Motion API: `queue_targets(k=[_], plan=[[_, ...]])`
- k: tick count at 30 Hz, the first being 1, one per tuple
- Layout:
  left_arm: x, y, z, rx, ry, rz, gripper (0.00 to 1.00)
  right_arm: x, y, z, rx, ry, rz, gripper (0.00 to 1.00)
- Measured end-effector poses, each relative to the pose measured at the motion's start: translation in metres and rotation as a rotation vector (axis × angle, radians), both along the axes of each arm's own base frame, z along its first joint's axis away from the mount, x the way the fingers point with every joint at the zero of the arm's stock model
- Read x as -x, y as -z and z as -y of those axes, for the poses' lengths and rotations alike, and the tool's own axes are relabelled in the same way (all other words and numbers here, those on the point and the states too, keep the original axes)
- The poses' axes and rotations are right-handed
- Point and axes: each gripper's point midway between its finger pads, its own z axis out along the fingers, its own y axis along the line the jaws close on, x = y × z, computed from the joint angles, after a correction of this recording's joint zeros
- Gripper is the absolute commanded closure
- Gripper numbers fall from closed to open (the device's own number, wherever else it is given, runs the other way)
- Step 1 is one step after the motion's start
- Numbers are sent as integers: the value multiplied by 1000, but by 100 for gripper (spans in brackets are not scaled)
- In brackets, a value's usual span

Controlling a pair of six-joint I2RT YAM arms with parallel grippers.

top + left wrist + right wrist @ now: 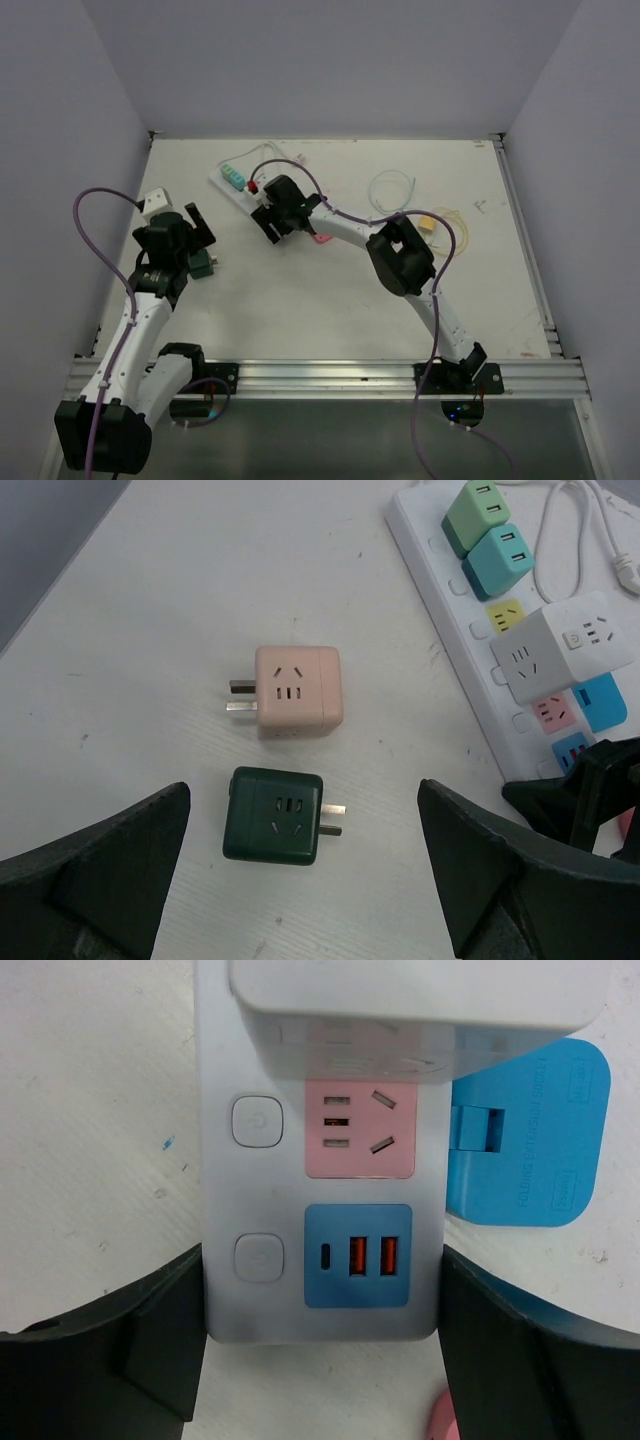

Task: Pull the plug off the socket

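Top view: power strip [235,186] lies far, left of center on the desk [330,300]. Right end effector [268,218] sits at its near end. Left end effector [203,243] hangs at the left, apart from the strip.

Left wrist: jaws spread wide, holding nothing. Pink cube [297,692] and dark green cube [275,815] lie loose on the desk below. White plug [560,650] is seated in the strip on the right, with green cube [475,515] and teal cube [498,560] plugged in farther along.

Right wrist: fingers [120,1350] press both long sides of the strip's end, pinching it beside the blue USB face [357,1255]. The pink outlet [358,1128] is next, then the white plug. A blue stand [520,1140] lies just right of the strip.
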Motion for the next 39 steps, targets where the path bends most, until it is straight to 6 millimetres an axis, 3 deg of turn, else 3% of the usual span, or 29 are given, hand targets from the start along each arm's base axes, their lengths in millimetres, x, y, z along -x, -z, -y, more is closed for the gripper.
queue_targets(k=[1, 4, 5, 8, 17, 20, 24, 26, 28, 29, 31, 32, 35, 39], plan=[[0, 0, 0, 0, 0, -2, 0, 0, 0, 0, -1, -1, 3, 55], [-1, 2, 1, 2, 4, -8, 1, 1, 0, 1, -19, 1, 15, 73], [-1, 3, 1, 3, 7, -9, 0, 4, 1, 3, -25, 2, 15, 83], [-2, 3, 3, 8, 15, -8, 0, 19, 2, 17, -29, 5, 6, 96], [-7, 6, 14, 37, 67, -11, 0, 96, 5, 76, 22, 2, -64, 100], [-8, 9, 18, 50, 88, -21, 0, 122, 6, 87, 38, -14, -85, 99], [-9, 9, 22, 62, 109, -22, 0, 156, 7, 103, 49, -32, -119, 90], [-9, 9, 24, 67, 121, -23, 0, 173, 8, 113, 58, -43, -142, 81], [-9, 10, 26, 72, 131, -23, 1, 188, 7, 122, 66, -50, -167, 71], [-9, 10, 28, 76, 140, -23, 0, 194, 7, 127, 70, -53, -176, 58], [-9, 12, 31, 80, 157, -26, 0, 208, 7, 137, 77, -54, -205, 44], [-8, 13, 33, 85, 166, -28, 1, 214, 7, 141, 72, -56, -218, 31], [-8, 14, 38, 95, 196, -32, 1, 231, 5, 152, 59, -57, -255, 17], [-8, 17, 47, 111, 236, -43, 0, 244, 5, 161, 64, -51, -297, 8]])
